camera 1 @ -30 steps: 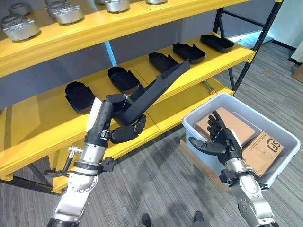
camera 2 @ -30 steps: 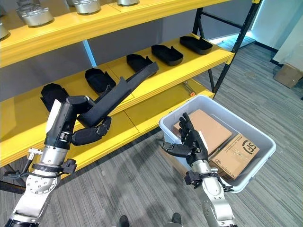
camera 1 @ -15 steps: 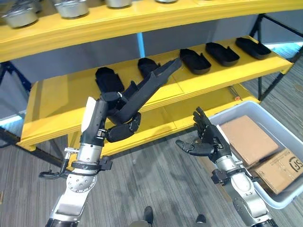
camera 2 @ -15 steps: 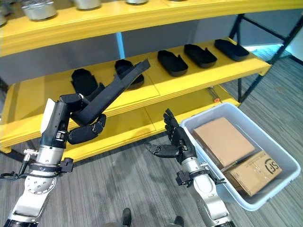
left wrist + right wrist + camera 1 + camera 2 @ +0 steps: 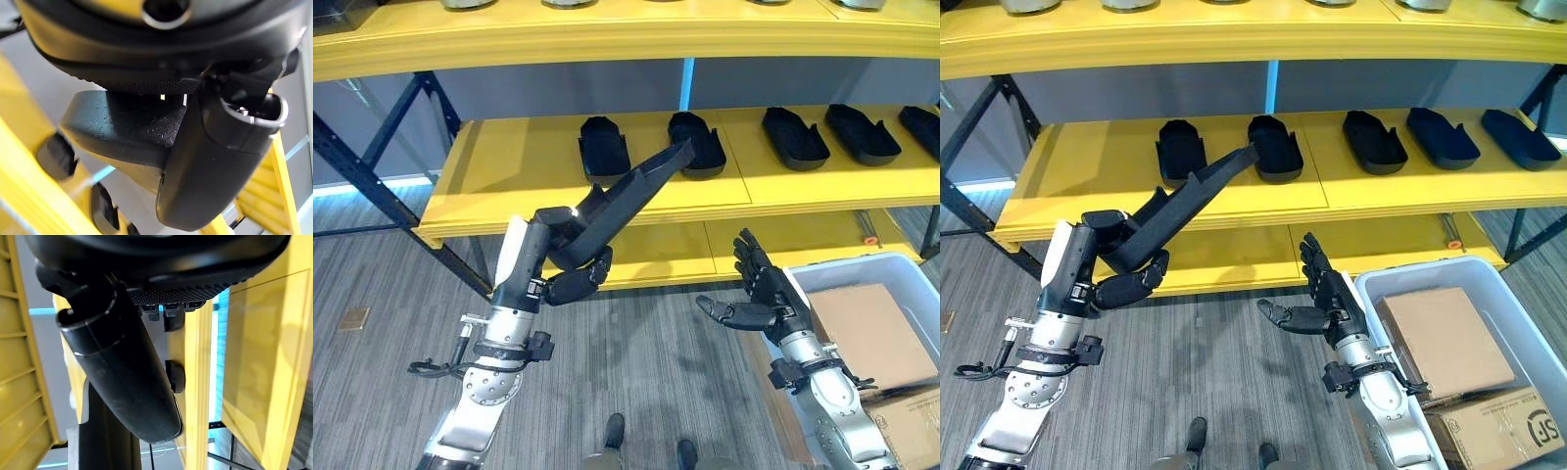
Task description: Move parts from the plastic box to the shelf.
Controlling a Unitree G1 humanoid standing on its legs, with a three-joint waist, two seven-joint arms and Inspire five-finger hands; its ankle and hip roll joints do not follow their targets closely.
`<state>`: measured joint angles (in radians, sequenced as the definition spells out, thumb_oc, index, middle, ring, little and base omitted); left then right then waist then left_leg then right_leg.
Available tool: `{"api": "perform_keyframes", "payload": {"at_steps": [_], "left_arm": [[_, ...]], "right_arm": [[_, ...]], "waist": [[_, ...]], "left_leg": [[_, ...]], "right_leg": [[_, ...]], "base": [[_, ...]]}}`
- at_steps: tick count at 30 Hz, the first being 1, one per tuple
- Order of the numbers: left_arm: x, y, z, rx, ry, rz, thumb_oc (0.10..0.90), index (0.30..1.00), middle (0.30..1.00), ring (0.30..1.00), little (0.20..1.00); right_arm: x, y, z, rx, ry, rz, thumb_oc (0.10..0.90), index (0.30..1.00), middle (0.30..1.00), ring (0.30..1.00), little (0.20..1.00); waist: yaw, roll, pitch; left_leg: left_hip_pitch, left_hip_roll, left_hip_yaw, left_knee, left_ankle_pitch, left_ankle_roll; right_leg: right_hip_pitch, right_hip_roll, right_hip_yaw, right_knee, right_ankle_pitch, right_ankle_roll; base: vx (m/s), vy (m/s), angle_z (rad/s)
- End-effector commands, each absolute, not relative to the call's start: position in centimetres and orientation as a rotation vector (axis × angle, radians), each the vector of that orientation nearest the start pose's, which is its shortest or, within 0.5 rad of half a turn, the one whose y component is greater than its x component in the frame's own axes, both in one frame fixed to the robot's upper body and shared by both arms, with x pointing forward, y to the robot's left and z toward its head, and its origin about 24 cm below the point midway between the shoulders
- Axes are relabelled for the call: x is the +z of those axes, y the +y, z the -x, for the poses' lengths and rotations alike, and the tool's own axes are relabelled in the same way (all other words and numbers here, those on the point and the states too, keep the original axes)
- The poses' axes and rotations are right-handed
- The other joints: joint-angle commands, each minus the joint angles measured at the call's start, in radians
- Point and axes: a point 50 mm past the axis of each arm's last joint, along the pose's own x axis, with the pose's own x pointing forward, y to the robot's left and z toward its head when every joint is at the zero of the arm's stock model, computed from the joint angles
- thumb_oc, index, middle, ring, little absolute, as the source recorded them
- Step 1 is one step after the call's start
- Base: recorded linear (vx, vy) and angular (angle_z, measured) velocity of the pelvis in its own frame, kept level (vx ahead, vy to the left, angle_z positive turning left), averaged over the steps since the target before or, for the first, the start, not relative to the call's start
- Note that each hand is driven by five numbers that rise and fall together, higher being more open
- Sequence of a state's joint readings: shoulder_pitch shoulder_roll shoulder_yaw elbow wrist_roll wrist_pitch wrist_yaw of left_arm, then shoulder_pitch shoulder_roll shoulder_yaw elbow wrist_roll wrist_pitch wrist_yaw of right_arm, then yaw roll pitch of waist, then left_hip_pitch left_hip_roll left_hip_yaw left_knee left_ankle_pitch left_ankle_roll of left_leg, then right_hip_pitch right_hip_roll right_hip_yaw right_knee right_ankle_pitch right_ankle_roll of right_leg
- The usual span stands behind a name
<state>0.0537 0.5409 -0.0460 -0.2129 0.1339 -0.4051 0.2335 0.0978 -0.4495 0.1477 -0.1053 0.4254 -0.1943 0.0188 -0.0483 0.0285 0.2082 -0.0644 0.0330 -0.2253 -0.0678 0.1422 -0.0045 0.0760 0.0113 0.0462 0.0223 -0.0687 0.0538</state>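
My left hand (image 5: 570,285) is shut on the thick end of a long black part (image 5: 628,190). The part slants up and to the right, and its tip is over the front of the yellow middle shelf (image 5: 509,181). In the left wrist view the thumb (image 5: 220,161) presses against the black part (image 5: 122,127). My right hand (image 5: 759,299) is open with its fingers spread and holds nothing. It hangs just left of the grey plastic box (image 5: 862,268), which stands on the floor at the lower right.
Several black shell-shaped parts (image 5: 604,147) lie in a row along the middle shelf, whose left end is bare. Cardboard boxes (image 5: 871,333) lie inside the plastic box. A dark diagonal brace (image 5: 372,147) crosses the shelf's left end. A lower yellow shelf (image 5: 783,240) runs behind my right hand.
The camera has swung left, so the shelf and box sit further right. My right hand has come from over the box's corner to its left side. The left hand still holds the long part.
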Motion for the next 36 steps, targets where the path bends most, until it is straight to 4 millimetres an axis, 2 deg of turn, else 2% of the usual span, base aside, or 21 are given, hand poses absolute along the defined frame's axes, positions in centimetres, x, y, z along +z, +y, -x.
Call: {"api": "perform_keyframes", "payload": {"at_steps": [1, 2, 4, 5, 6, 7, 9, 11, 13, 14, 15, 16, 18, 21, 25, 26, 27, 30, 31, 36], "left_arm": [[20.2, 20.2, -21.9, 0.096, -1.041, -0.528, 0.4, 0.3, 0.3, 0.3, 0.3], [20.3, 20.1, -22.0, 0.097, -1.048, -0.524, 0.4, 0.3, 0.3, 0.3, 0.3], [20.7, 19.7, -22.5, 0.098, -1.077, -0.512, 0.4, 0.3, 0.3, 0.3, 0.3], [20.8, 19.6, -22.5, 0.104, -1.084, -0.511, 0.4, 0.3, 0.3, 0.3, 0.3], [20.9, 19.5, -22.6, 0.112, -1.088, -0.509, 0.4, 0.3, 0.3, 0.3, 0.3], [20.8, 19.8, -23.4, 0.187, -1.056, -0.525, 0.4, 0.3, 0.3, 0.3, 0.3], [20.7, 20.4, -23.7, 0.244, -1.032, -0.538, 0.4, 0.3, 0.3, 0.3, 0.3], [20.5, 21.4, -24.2, 0.298, -1.001, -0.544, 0.4, 0.3, 0.3, 0.3, 0.3], [20.4, 21.9, -24.3, 0.321, -0.985, -0.551, 0.4, 0.3, 0.3, 0.3, 0.3], [20.0, 22.8, -25.1, 0.374, -0.951, -0.572, 0.4, 0.3, 0.3, 0.3, 0.3], [20.0, 22.8, -25.2, 0.377, -0.952, -0.572, 0.4, 0.3, 0.3, 0.3, 0.3], [19.8, 23.3, -25.7, 0.402, -0.936, -0.577, 0.4, 0.3, 0.3, 0.3, 0.3], [19.5, 23.5, -26.2, 0.428, -0.928, -0.575, 0.4, 0.3, 0.3, 0.3, 0.3], [19.6, 23.3, -26.5, 0.435, -0.934, -0.567, 0.4, 0.3, 0.3, 0.3, 0.3], [19.7, 22.6, -26.7, 0.393, -0.924, -0.549, 0.4, 0.3, 0.3, 0.3, 0.3], [19.9, 21.7, -27.0, 0.379, -0.923, -0.588, 0.4, 0.3, 0.3, 0.3, 0.3], [20.1, 21.3, -27.4, 0.368, -0.911, -0.588, 0.4, 0.3, 0.3, 0.3, 0.3], [20.4, 21.1, -27.5, 0.372, -0.921, -0.61, 0.4, 0.3, 0.3, 0.3, 0.3], [20.5, 21.0, -27.6, 0.374, -0.918, -0.637, 0.4, 0.3, 0.3, 0.3, 0.3], [20.6, 21.2, -28.3, 0.361, -0.872, -0.671, 0.4, 0.3, 0.3, 0.3, 0.3]], "right_arm": [[12.3, -18.0, -23.7, 0.222, -0.469, 0.03, 0.9, 1.0, 1.0, 1.0, 1.0], [12.3, -18.1, -23.6, 0.216, -0.471, 0.038, 0.9, 1.0, 1.0, 1.0, 1.0], [12.4, -18.7, -23.5, 0.187, -0.479, 0.074, 0.9, 1.0, 1.0, 1.0, 1.0], [12.4, -18.8, -23.5, 0.187, -0.48, 0.077, 0.9, 1.0, 1.0, 1.0, 1.0], [12.4, -18.8, -23.5, 0.189, -0.48, 0.081, 0.9, 1.0, 1.0, 1.0, 1.0], [12.3, -18.7, -23.8, 0.234, -0.473, 0.111, 0.9, 1.0, 1.0, 1.0, 1.0], [12.3, -18.7, -23.9, 0.272, -0.459, 0.123, 0.9, 1.0, 1.0, 1.0, 1.0], [12.2, -18.8, -23.9, 0.313, -0.444, 0.143, 0.9, 1.0, 1.0, 1.0, 1.0], [12.2, -18.9, -23.8, 0.328, -0.439, 0.155, 0.9, 1.0, 1.0, 1.0, 1.0], [12.2, -18.9, -23.6, 0.362, -0.43, 0.189, 0.9, 1.0, 1.0, 1.0, 1.0], [12.2, -19.0, -23.6, 0.363, -0.429, 0.191, 0.9, 1.0, 1.0, 1.0, 1.0], [12.2, -19.3, -23.5, 0.375, -0.421, 0.205, 0.9, 1.0, 1.0, 1.0, 1.0], [12.1, -20.0, -23.4, 0.376, -0.417, 0.222, 0.9, 1.0, 1.0, 1.0, 1.0], [12.2, -20.8, -23.4, 0.373, -0.417, 0.25, 0.9, 1.0, 1.0, 1.0, 1.0], [11.7, -20.9, -23.5, 0.339, -0.394, 0.252, 0.9, 1.0, 1.0, 1.0, 1.0], [11.4, -20.6, -23.6, 0.337, -0.38, 0.224, 0.9, 1.0, 1.0, 1.0, 1.0], [11.3, -20.0, -23.8, 0.356, -0.372, 0.216, 0.9, 1.0, 1.0, 1.0, 1.0], [11.1, -19.4, -23.9, 0.365, -0.367, 0.207, 0.9, 1.0, 1.0, 1.0, 1.0], [11.0, -18.9, -23.9, 0.369, -0.359, 0.195, 0.9, 1.0, 1.0, 1.0, 1.0], [10.8, -18.1, -24.1, 0.395, -0.344, 0.183, 0.9, 1.0, 1.0, 1.0, 1.0]], "waist": [[-0.03, -0.041, -0.055], [-0.036, -0.039, -0.05], [-0.068, -0.037, -0.022], [-0.074, -0.035, -0.018], [-0.079, -0.033, -0.015], [-0.093, -0.024, -0.009], [-0.1, -0.019, -0.014], [-0.111, -0.018, -0.024], [-0.119, -0.016, -0.026], [-0.148, -0.007, -0.032], [-0.149, -0.006, -0.032], [-0.169, 0.003, -0.032], [-0.192, 0.018, -0.03], [-0.206, 0.034, -0.027], [-0.201, 0.042, -0.026], [-0.198, 0.038, -0.03], [-0.19, 0.033, -0.035], [-0.181, 0.02, -0.042], [-0.173, 0.008, -0.051], [-0.154, -0.019, -0.065]], "left_leg": [[0.08, -0.13, 0.207, 0.042, -0.194, 0.066], [0.077, -0.127, 0.239, 0.066, -0.208, 0.064], [0.049, -0.083, 0.393, 0.164, -0.247, 0.048], [0.047, -0.074, 0.407, 0.173, -0.25, 0.044], [0.044, -0.064, 0.415, 0.18, -0.25, 0.04], [0.047, -0.013, 0.397, 0.166, -0.225, 0.007], [0.059, 0.029, 0.365, 0.132, -0.187, -0.021], [0.069, 0.098, 0.346, 0.102, -0.134, -0.048], [0.074, 0.141, 0.348, 0.09, -0.093, -0.065], [0.085, 0.23, 0.372, 0.066, -0.013, -0.09], [0.087, 0.233, 0.372, 0.062, -0.008, -0.092], [0.093, 0.276, 0.387, 0.052, 0.023, -0.103], [0.105, 0.311, 0.395, 0.035, 0.048, -0.12], [0.136, 0.301, 0.405, 0.014, 0.005, -0.126], [0.134, 0.256, 0.382, 0.033, -0.046, -0.121], [0.145, 0.206, 0.389, 0.048, -0.113, -0.106], [0.151, 0.181, 0.392, 0.053, -0.135, -0.097], [0.154, 0.162, 0.397, 0.058, -0.155, -0.086], [0.157, 0.149, 0.4, 0.058, -0.168, -0.075], [0.163, 0.134, 0.421, 0.052, -0.183, -0.06]], "right_leg": [[-0.069, 0.033, 0.004, -0.01, 0.047, -0.01], [-0.067, 0.026, -0.01, -0.001, 0.036, -0.01], [-0.074, -0.011, -0.087, 0.046, 0.017, -0.013], [-0.077, -0.016, -0.097, 0.057, 0.013, -0.015], [-0.078, -0.02, -0.105, 0.064, 0.009, -0.017], [-0.071, -0.038, -0.107, 0.082, -0.011, -0.025], [-0.065, -0.047, -0.09, 0.088, -0.026, -0.027], [-0.062, -0.064, -0.077, 0.098, -0.041, -0.029], [-0.062, -0.073, -0.074, 0.112, -0.054, -0.031], [-0.07, -0.091, -0.079, 0.149, -0.08, -0.036], [-0.071, -0.091, -0.08, 0.154, -0.083, -0.037], [-0.083, -0.106, -0.082, 0.185, -0.098, -0.038], [-0.1, -0.129, -0.08, 0.231, -0.118, -0.032], [-0.118, -0.156, -0.073, 0.277, -0.137, -0.013], [-0.108, -0.181, -0.053, 0.277, -0.128, 0.014], [-0.095, -0.202, -0.045, 0.25, -0.1, 0.049], [-0.083, -0.216, -0.046, 0.227, -0.082, 0.066], [-0.074, -0.228, -0.049, 0.202, -0.064, 0.081], [-0.067, -0.236, -0.051, 0.176, -0.045, 0.093], [-0.046, -0.259, -0.071, 0.097, 0.011, 0.124]], "base": [[-0.02, -0.054, 0.08], [-0.06, -0.033, 0.13], [-0.08, 0.02, 0.52], [-0.06, 0.046, 1.72], [0.03, 0.151, 1.72], [0.08, 0.191, 1.32], [0.13, 0.202, 0.13], [0.13, 0.175, -0.09], [0.12, 0.203, -0.03], [0.15, 0.251, -0.01], [0.19, 0.371, 0.1], [0.18, 0.331, -0.05], [0.25, 0.429, -0.06], [0.22, 0.298, 0.33], [0.33, 0.322, 0.07], [0.45, 0.305, -0.03], [0.43, 0.278, -0.04], [0.19, 0.07, -0.11], [0.21, 0.035, -0.12], [0.14, -0.012, -0.11]]}}
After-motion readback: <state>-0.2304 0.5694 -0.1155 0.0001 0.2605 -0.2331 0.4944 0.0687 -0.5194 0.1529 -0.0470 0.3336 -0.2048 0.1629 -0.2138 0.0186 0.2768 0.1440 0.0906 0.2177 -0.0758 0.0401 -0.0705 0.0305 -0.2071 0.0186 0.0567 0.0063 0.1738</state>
